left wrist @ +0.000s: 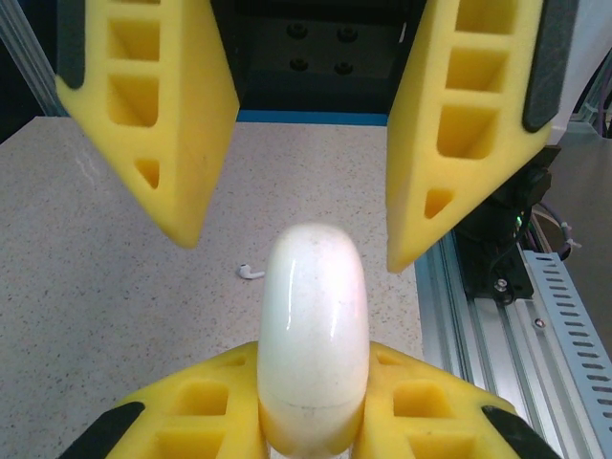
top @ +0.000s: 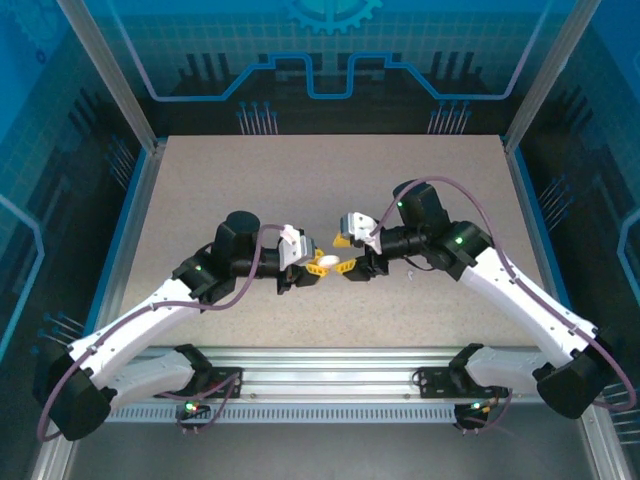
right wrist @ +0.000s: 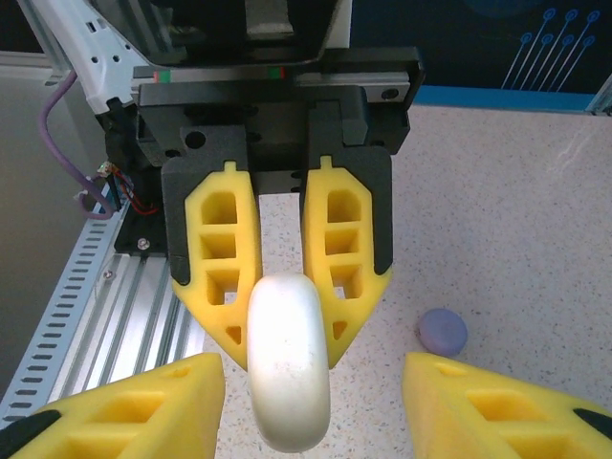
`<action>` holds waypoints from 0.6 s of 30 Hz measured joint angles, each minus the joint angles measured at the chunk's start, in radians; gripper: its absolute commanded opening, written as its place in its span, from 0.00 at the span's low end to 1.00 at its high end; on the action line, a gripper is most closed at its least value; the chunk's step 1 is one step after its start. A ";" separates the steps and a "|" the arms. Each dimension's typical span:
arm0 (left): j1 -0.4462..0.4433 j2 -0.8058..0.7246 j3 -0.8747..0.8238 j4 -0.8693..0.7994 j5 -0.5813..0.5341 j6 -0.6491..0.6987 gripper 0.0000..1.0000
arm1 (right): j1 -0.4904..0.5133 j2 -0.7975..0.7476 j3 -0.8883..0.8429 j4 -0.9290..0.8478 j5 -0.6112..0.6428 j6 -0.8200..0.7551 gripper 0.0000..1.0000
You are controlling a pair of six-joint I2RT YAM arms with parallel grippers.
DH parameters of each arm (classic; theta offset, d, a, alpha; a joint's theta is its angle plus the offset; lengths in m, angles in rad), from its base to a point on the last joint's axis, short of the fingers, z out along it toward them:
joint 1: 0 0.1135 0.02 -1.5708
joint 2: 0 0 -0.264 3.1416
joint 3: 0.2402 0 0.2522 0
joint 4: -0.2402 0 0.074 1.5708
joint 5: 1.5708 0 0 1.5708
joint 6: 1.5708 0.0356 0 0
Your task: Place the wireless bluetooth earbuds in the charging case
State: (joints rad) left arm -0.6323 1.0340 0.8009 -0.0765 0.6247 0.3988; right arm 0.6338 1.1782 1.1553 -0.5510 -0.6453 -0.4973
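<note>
Reaches in high from the left toward mid-bench (top: pixel 300 170) and clamps the left pincer (top: pixel 318 266) tight on a glossy white, rounded case (left wrist: pixel 314 325), held edge-on between yellow latticed foam fingers (left wrist: pixel 191 411). Meets it from the right, elbow bent, with the right pincer (right wrist: pixel 311 382) released, foam tips flanking the case's free end, apart from it. Lying on the speckled bench beyond the case: one tiny white stemmed earbud (left wrist: pixel 251 272), and elsewhere a smooth pale purple disc (right wrist: pixel 442 332).

No legible text, numbers or brand marks found by us on any surface. Only sign we noted: cyan gear emblem (top: pixel 333 12) at top of the blue back panel (top: pixel 180 40), above circuit-line graphics (top: pixel 330 95).
</note>
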 measured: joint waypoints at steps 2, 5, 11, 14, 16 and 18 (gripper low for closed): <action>0.000 -0.001 0.000 0.001 0.000 0.000 0.23 | 0.000 0.007 0.000 0.000 -0.001 0.000 0.52; 0.000 -0.001 0.000 0.002 0.000 0.000 0.23 | 0.000 0.013 0.000 0.002 -0.003 0.000 0.51; 0.000 -0.001 0.000 0.004 0.000 0.000 0.22 | 0.000 0.025 0.000 0.009 0.003 0.000 0.51; 0.000 -0.001 0.000 0.004 0.000 0.000 0.22 | 0.000 0.029 0.000 0.012 0.006 0.001 0.51; 0.000 -0.001 0.000 0.003 0.000 0.000 0.21 | 0.000 0.029 0.000 0.013 0.008 0.001 0.51; 0.000 -0.001 0.000 0.003 0.000 0.000 0.21 | 0.000 0.029 0.001 0.013 0.009 0.004 0.51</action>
State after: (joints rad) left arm -0.6323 1.0328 0.8009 -0.0731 0.6247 0.3985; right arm 0.6334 1.2076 1.1564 -0.5381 -0.6365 -0.4931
